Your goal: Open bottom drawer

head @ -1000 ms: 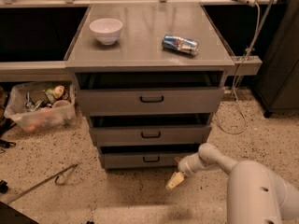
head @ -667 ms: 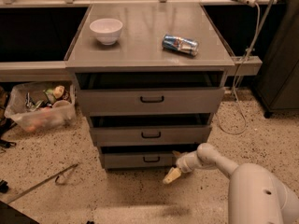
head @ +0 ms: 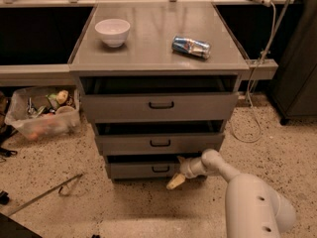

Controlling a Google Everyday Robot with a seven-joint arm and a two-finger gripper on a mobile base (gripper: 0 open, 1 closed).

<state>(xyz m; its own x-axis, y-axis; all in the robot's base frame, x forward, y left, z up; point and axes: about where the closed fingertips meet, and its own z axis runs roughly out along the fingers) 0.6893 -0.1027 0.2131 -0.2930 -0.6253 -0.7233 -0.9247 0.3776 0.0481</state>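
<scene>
The grey cabinet has three drawers, all pulled out slightly. The bottom drawer [head: 143, 169] is the lowest and smallest-fronted, with a small black loop handle [head: 160, 168]. My gripper [head: 177, 178] is at the end of the white arm, low at the right end of the bottom drawer's front, just right of the handle. One tan finger [head: 175, 182] points down toward the floor; another shows near the drawer's top edge.
A white bowl [head: 113, 31] and a lying blue can [head: 191, 46] are on the cabinet top. A clear bin of clutter [head: 42, 114] stands on the floor at left. A metal tool [head: 44, 194] lies on the floor. A cable [head: 252, 108] hangs at right.
My gripper has moved left and a little up, closer to the bottom drawer's front. The drawers have not visibly moved.
</scene>
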